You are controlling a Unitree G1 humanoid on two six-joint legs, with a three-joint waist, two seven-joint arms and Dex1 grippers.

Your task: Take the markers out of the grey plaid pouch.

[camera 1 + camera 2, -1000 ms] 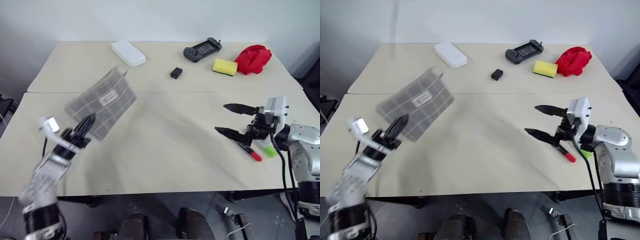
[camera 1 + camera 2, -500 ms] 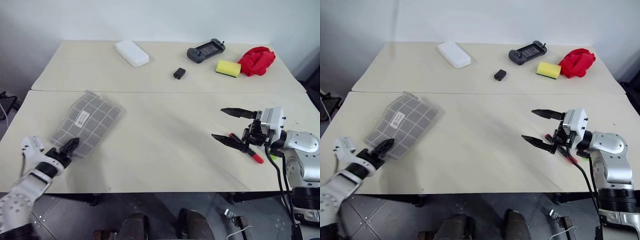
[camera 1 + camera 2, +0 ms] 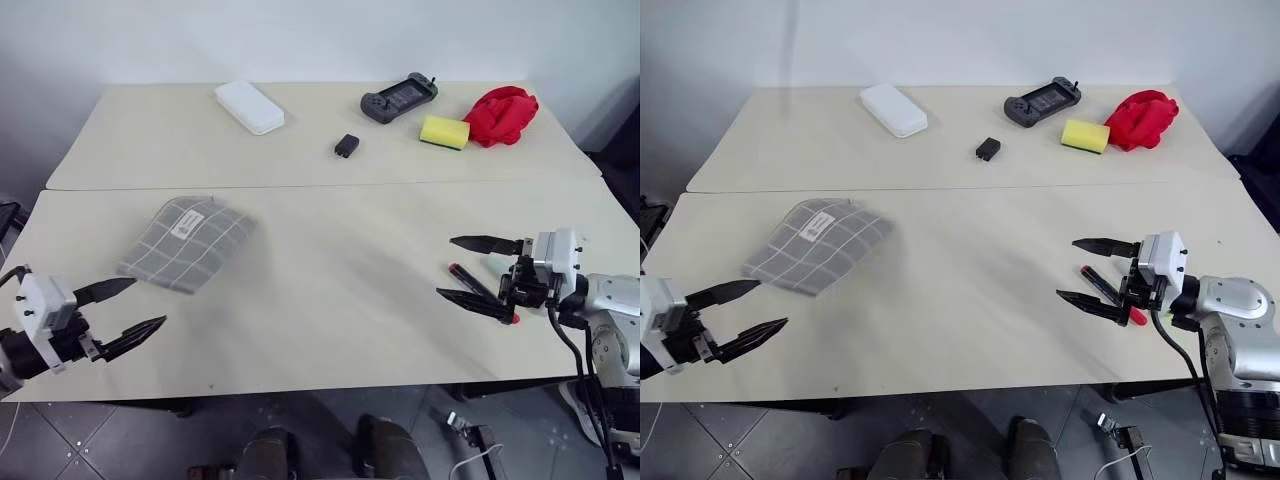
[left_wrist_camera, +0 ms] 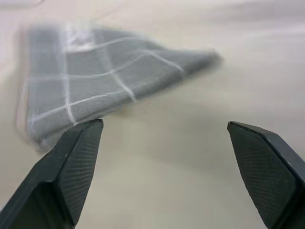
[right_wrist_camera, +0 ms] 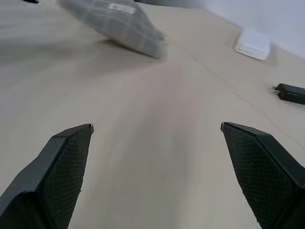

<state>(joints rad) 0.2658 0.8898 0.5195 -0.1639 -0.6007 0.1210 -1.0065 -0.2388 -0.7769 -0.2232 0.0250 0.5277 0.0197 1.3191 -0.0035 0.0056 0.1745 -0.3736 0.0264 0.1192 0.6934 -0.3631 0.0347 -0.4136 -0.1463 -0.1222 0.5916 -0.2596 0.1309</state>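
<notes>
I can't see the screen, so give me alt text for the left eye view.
The grey plaid pouch lies flat on the beige table, the open left gripper just short of it. The open right gripper hovers beside a red marker.

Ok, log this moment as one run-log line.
pouch: flat on table, released | red marker: out, on table | left end effector: open, empty | right end effector: open, over marker

No writing can be read anywhere. The grey plaid pouch (image 3: 187, 243), lying just ahead of the left gripper (image 3: 120, 311), carries a small white label patch (image 3: 183, 229), but whatever is printed there is too small to make out.
</notes>
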